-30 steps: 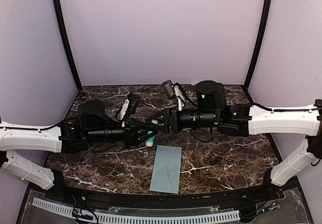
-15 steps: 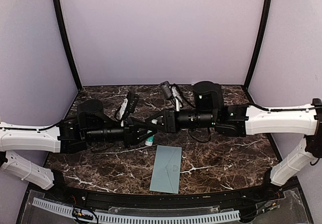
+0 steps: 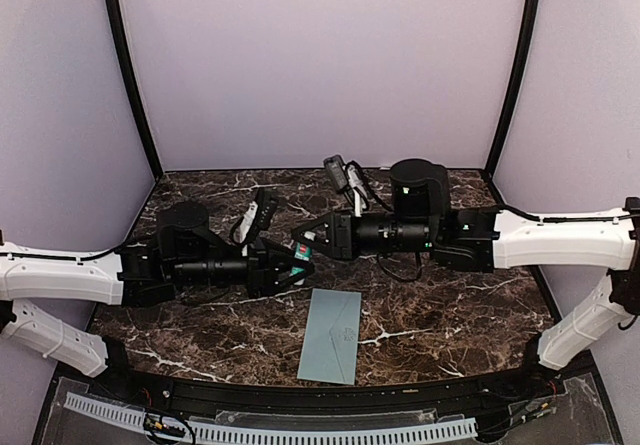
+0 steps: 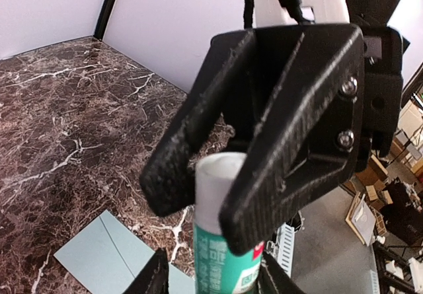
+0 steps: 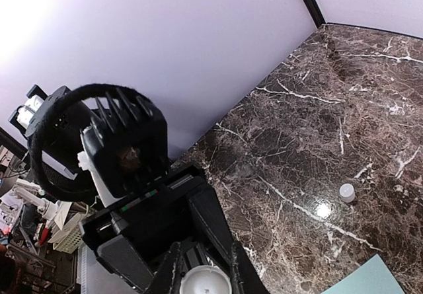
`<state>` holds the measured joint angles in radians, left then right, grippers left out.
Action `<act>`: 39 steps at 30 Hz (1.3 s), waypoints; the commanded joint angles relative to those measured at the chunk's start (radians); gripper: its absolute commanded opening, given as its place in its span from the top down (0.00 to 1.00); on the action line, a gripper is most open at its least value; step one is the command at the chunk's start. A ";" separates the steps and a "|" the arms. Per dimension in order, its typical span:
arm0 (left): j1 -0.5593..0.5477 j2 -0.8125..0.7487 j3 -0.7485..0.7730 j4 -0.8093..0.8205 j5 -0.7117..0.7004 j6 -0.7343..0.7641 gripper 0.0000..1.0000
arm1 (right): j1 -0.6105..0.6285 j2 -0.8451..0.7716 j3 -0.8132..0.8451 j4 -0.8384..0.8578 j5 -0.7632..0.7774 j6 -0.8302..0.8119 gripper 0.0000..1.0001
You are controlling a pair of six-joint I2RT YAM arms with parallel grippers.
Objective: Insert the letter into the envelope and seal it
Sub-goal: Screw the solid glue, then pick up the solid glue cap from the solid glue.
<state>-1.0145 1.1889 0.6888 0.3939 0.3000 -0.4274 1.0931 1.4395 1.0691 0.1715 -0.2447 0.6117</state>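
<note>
The pale grey-teal envelope (image 3: 332,335) lies flat on the marble table near the front edge, flap shut; it also shows in the left wrist view (image 4: 112,254) and the right wrist view (image 5: 380,277). The letter is not in view. A white-and-green glue stick (image 3: 300,255) is held in the air between both grippers, behind the envelope. My left gripper (image 3: 288,267) is partly open around its green body (image 4: 225,248). My right gripper (image 3: 305,241) is shut on its white end (image 5: 203,282).
A small white round piece (image 5: 346,191) lies on the marble table (image 3: 450,305). Both arms stretch across the middle of the table and meet at its centre. Purple walls close in the back and sides.
The two grippers and the glue stick between them have barely moved. The envelope has not moved.
</note>
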 commanded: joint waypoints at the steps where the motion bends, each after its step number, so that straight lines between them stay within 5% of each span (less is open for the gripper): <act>1: -0.001 0.003 -0.018 -0.007 0.028 -0.013 0.67 | 0.003 -0.014 0.010 0.048 0.009 0.003 0.83; 6: -0.001 -0.019 -0.029 0.002 0.006 -0.013 0.90 | 0.003 0.003 0.021 0.042 0.008 0.001 0.81; 11: 0.006 -0.046 -0.028 -0.070 -0.087 -0.029 1.00 | 0.001 0.003 0.041 -0.009 0.076 -0.025 0.47; 15: 0.094 -0.081 -0.033 -0.164 -0.088 -0.037 1.00 | -0.019 0.007 0.058 -0.081 0.152 -0.047 0.38; 29: 0.726 -0.143 0.076 -0.555 0.101 0.197 1.00 | -0.024 0.334 0.279 -0.290 0.294 -0.089 0.38; 39: 0.789 -0.211 0.053 -0.558 0.060 0.217 1.00 | 0.005 0.711 0.650 -0.480 0.378 -0.152 0.39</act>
<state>-0.2325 1.0153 0.7364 -0.1410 0.3561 -0.2420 1.0821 2.0525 1.5936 -0.2207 0.0753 0.5018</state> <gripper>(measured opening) 0.218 0.623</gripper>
